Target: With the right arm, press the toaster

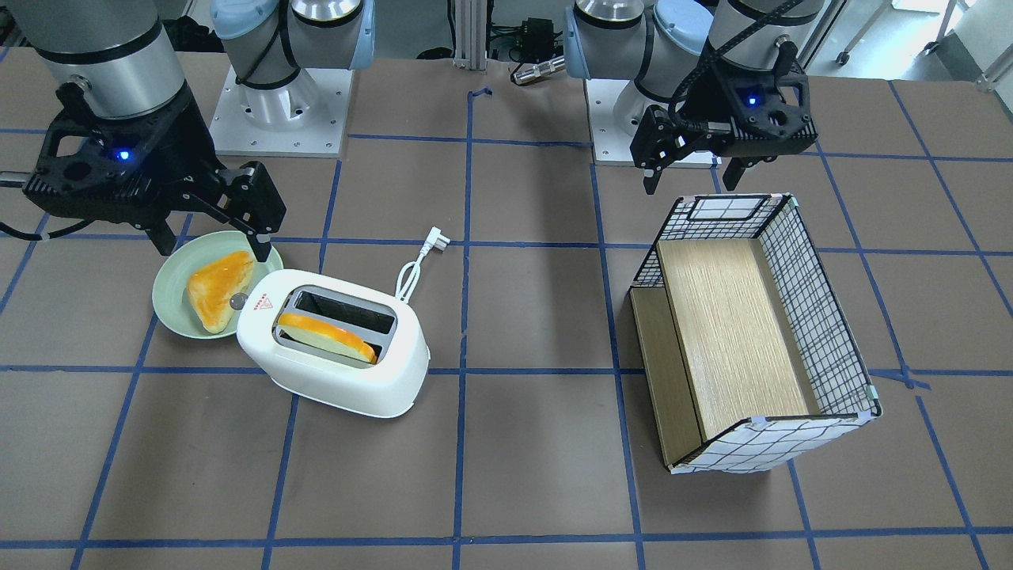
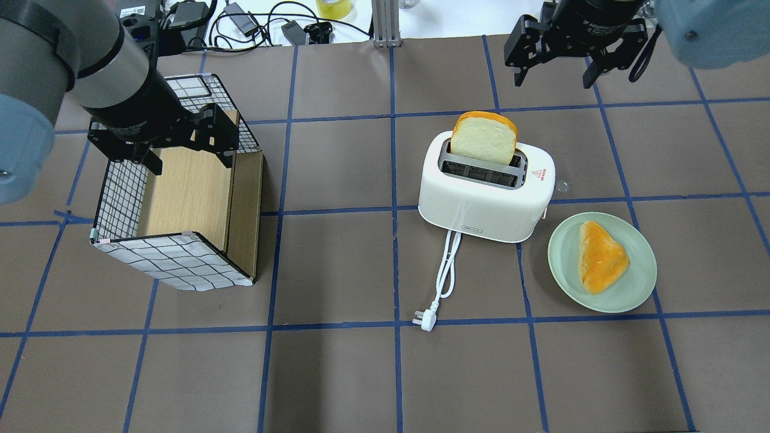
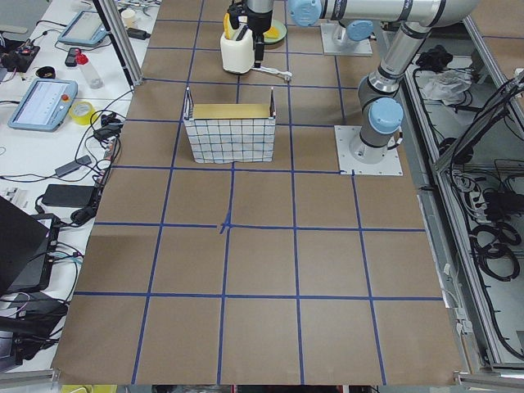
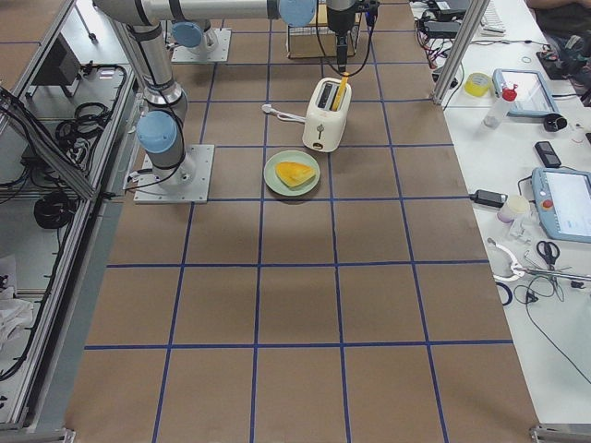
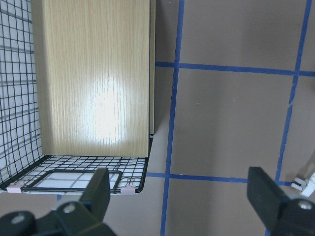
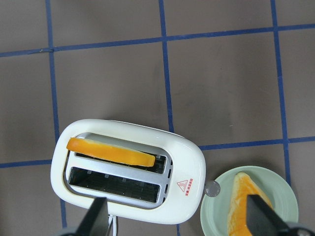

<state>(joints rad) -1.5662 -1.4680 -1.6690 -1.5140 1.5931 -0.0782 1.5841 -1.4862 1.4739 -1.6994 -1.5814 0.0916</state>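
Note:
The white two-slot toaster point(image 1: 332, 356) point(image 2: 481, 198) point(image 6: 128, 196) stands on the table with a bread slice point(image 2: 483, 138) upright in one slot. Its small round grey button point(image 1: 237, 302) point(image 6: 212, 188) sticks out of the end that faces the green plate point(image 1: 166, 305). My right gripper point(image 1: 214, 241) point(image 2: 553, 75) point(image 6: 177, 219) is open and empty. It hangs in the air above the plate and the toaster's button end and touches neither. My left gripper point(image 1: 691, 176) point(image 2: 189, 161) point(image 5: 179, 196) is open and empty above the basket point(image 2: 162, 258).
The plate point(image 2: 637, 282) holds a second piece of bread point(image 2: 601, 255). The toaster's white cord and plug point(image 2: 445, 270) lie on the table on the robot's side. The wire basket point(image 1: 815, 317) with a wooden floor lies on its side under my left gripper.

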